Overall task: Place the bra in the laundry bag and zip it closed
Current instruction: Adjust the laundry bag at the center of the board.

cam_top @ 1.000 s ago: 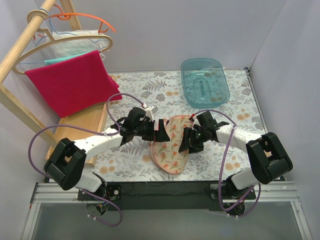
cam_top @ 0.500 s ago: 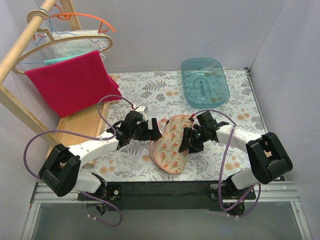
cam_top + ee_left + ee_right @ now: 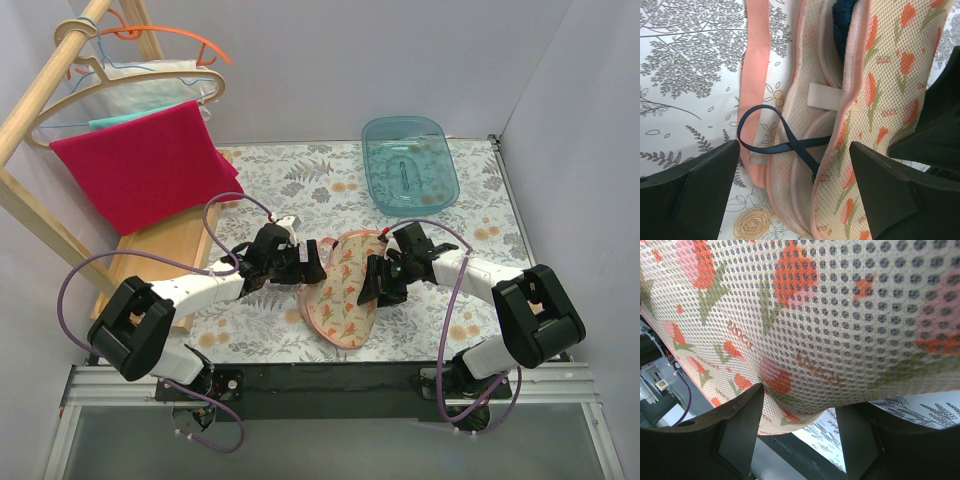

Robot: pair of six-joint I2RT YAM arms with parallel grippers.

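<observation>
Bra (image 3: 842,20) is lodged inside the laundry bag (image 3: 340,290) at mid-tabletop (image 3: 270,190), with one strap loop (image 3: 790,145) trailing over the rim. The left hand (image 3: 312,265) is held wide open beside it. The right hand (image 3: 375,285) is clamped on the raised flap. The strap should be tucked in before zipping.

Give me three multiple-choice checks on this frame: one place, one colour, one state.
1. Where is the bra? A in the tub; B mostly inside the laundry bag, one strap out; C on the hanger.
2. Towel colour? A red; B green; C yellow.
3. Left gripper? A shut on the strap; B open; C out of view.
Key: B, navy fabric shows inside the unzipped bag and a strap loop lies outside its rim; A, the hanging towel at left is red; B, its fingers stand wide apart in the wrist view.
</observation>
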